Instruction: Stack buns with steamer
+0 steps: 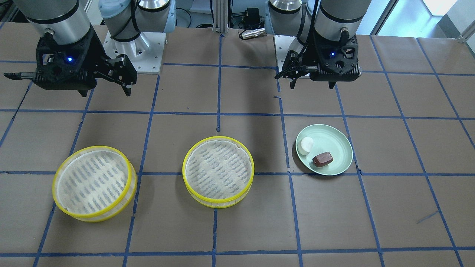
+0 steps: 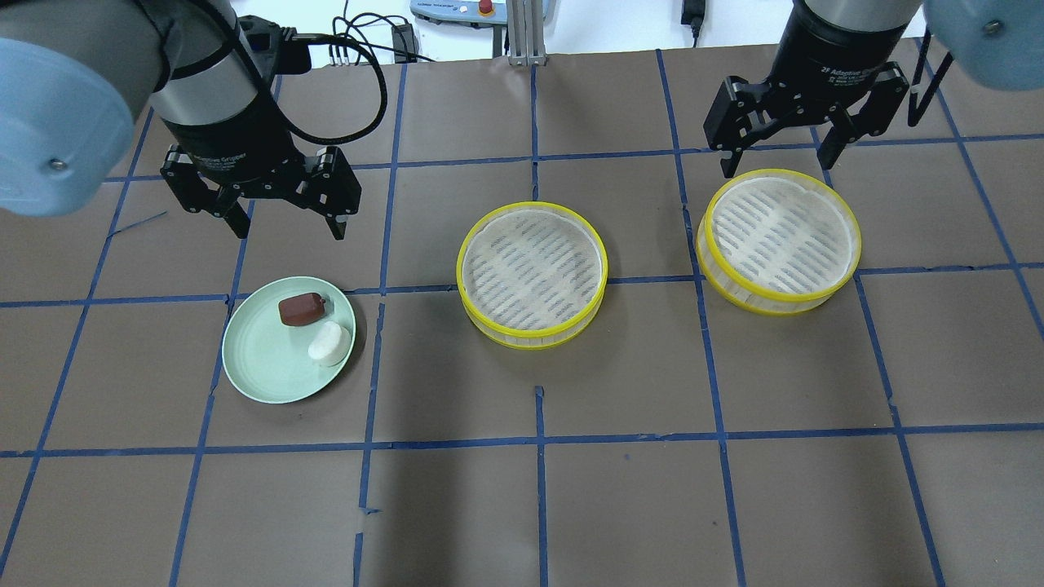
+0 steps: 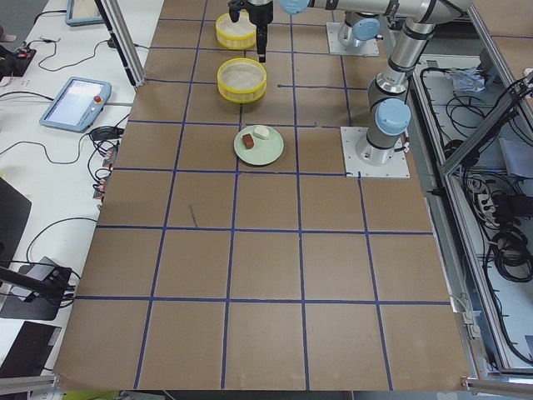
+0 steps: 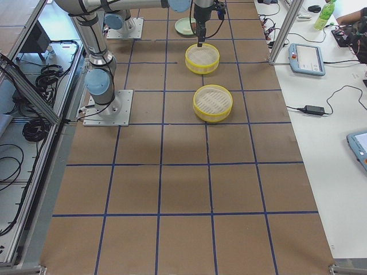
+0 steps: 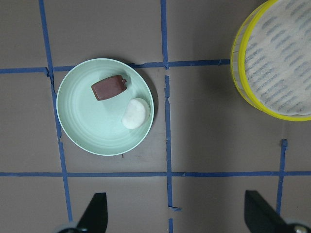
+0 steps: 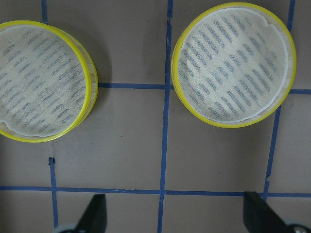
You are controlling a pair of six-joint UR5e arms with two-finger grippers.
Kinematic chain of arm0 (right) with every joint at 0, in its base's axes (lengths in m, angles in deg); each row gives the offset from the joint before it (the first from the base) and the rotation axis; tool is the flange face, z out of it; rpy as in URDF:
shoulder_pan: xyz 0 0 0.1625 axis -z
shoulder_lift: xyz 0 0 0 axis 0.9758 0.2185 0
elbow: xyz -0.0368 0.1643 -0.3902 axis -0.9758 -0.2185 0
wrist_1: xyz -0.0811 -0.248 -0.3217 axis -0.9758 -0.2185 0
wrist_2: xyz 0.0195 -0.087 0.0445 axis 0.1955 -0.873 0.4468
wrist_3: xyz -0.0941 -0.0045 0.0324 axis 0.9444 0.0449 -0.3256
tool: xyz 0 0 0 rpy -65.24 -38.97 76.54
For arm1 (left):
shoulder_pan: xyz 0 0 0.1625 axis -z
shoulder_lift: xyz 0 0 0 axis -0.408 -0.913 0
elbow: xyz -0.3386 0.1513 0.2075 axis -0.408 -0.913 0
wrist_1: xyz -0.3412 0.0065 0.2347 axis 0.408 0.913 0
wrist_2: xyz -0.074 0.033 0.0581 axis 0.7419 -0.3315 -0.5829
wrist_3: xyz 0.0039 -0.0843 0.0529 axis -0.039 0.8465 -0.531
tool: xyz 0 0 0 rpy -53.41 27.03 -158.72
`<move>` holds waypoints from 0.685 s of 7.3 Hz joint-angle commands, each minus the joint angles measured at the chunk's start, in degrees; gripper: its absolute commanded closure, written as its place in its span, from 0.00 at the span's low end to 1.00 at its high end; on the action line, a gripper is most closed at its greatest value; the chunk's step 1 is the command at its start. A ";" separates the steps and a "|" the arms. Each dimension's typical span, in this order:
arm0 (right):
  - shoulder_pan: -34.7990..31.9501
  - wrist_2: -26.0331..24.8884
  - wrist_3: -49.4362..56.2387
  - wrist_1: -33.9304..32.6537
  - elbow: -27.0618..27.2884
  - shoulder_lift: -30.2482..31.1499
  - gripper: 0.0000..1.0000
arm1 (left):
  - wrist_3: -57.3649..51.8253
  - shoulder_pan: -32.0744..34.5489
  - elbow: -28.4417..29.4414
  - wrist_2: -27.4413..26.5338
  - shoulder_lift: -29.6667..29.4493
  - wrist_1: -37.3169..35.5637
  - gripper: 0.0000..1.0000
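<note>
Your bench (image 2: 620,489): white bun (image 2: 329,343), brown bun (image 2: 300,310) on plate (image 2: 261,363); centre steamer (image 2: 530,337); right steamer (image 2: 763,302); left jaws, right jaws spread wide, empty.

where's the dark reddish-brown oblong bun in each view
Front-facing: dark reddish-brown oblong bun right of centre.
Overhead: bun left, mid-height.
Exterior left: bun top centre.
Exterior right: too small to tell.
Left wrist: bun upper left.
Right wrist: not in it.
Landmark: pale green round plate under it.

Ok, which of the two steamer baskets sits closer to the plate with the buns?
The centre steamer basket, next along from the green plate. The other steamer basket lies beyond it, by the open right gripper.
</note>
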 commanded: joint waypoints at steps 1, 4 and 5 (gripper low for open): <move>0.00 0.00 0.08 -0.01 0.00 0.03 0.00 | 0.00 -0.11 -0.02 0.02 0.01 0.00 0.00; 0.00 -0.09 0.17 0.08 0.00 -0.06 0.00 | 0.34 -0.46 -1.59 1.86 0.10 0.17 0.00; 0.35 -0.09 0.35 -0.01 0.09 -0.15 0.00 | -1.22 -1.60 -4.04 1.77 0.18 -0.35 0.00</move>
